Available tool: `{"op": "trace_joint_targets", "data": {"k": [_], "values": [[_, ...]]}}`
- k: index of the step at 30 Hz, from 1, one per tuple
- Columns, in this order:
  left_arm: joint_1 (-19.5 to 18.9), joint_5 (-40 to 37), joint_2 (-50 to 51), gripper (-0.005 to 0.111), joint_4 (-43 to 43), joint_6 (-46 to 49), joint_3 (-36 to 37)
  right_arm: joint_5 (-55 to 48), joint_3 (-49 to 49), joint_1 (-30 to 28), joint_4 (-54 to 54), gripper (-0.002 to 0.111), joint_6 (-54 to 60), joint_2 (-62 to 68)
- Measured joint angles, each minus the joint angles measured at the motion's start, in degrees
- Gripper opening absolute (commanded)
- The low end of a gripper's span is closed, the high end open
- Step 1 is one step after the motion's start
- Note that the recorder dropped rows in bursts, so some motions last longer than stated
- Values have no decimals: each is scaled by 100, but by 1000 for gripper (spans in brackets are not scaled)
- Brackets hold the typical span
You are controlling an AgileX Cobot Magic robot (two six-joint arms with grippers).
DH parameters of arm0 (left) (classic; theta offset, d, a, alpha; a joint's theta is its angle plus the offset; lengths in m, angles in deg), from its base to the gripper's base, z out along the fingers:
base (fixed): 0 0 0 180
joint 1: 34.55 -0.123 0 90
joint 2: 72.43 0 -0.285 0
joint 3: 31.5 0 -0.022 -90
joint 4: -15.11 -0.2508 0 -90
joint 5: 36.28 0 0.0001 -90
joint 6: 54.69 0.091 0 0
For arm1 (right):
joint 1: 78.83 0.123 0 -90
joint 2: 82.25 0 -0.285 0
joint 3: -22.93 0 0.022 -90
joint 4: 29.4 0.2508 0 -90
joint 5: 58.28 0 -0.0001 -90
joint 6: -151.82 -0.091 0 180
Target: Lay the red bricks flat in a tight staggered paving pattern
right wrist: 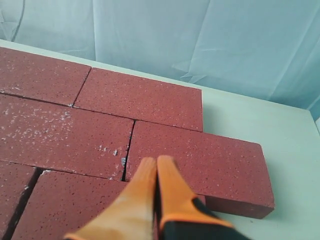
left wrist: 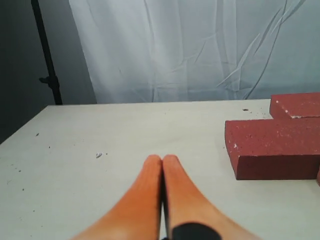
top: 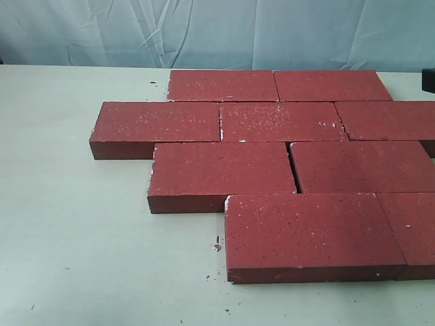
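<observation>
Several red bricks (top: 221,170) lie flat on the pale table (top: 81,224) in four staggered rows, mostly touching. A narrow gap shows between the two third-row bricks (top: 293,166). The nearest brick (top: 309,227) sits at the front. Neither gripper shows in the exterior view. My left gripper (left wrist: 162,159) is shut and empty over bare table, apart from the pattern's end brick (left wrist: 275,150). My right gripper (right wrist: 156,161) is shut and empty well above the bricks, near a joint (right wrist: 127,150) beside the outer brick (right wrist: 200,160).
A pale curtain (top: 204,30) hangs behind the table. A black stand pole (left wrist: 47,55) rises beyond the table's corner in the left wrist view. Small crumbs (top: 217,246) dot the table. A dark object (top: 428,80) pokes in at the exterior view's right edge.
</observation>
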Motion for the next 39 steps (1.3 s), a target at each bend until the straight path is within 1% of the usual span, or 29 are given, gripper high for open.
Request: {"op": "trace_joint_targets", "data": {"k": [4, 9, 39], "values": [[-48, 0, -27, 0, 40, 0, 87, 10, 0, 0, 0, -1, 0, 0], [-72, -209, -27, 0, 40, 0, 96, 10, 0, 0, 0, -1, 0, 0], [-72, -219, -27, 0, 119, 0, 96, 32, 0, 0, 0, -1, 0, 0]]}}
